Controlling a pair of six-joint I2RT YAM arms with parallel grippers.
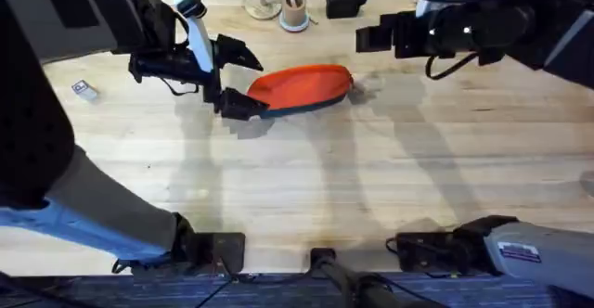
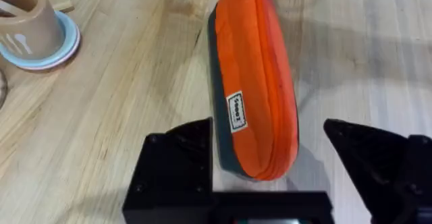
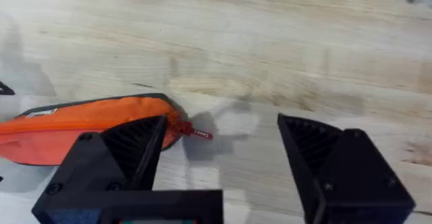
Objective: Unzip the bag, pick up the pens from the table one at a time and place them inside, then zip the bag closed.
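Note:
The orange-red bag [image 1: 302, 87] with its dark blue bottom lies zipped on the light-wood table [image 1: 371, 178], toward the back middle. My left gripper [image 1: 241, 80] is open and straddles the bag's left end; in the left wrist view that end of the bag [image 2: 256, 82] sits between the black fingers [image 2: 179, 163], with a white label on its side. My right gripper [image 1: 367, 37] hovers open just right of and behind the bag's other end. In the right wrist view the red zipper pull [image 3: 196, 133] hangs off the bag [image 3: 88, 126], near one finger [image 3: 128, 150]. The pens are out of view.
A round wooden cup [image 1: 294, 11] with pale sticks stands on a blue coaster behind the bag, also in the left wrist view [image 2: 27, 21]. A black object [image 1: 345, 2] lies at the back edge. A small white item [image 1: 83, 89] sits far left.

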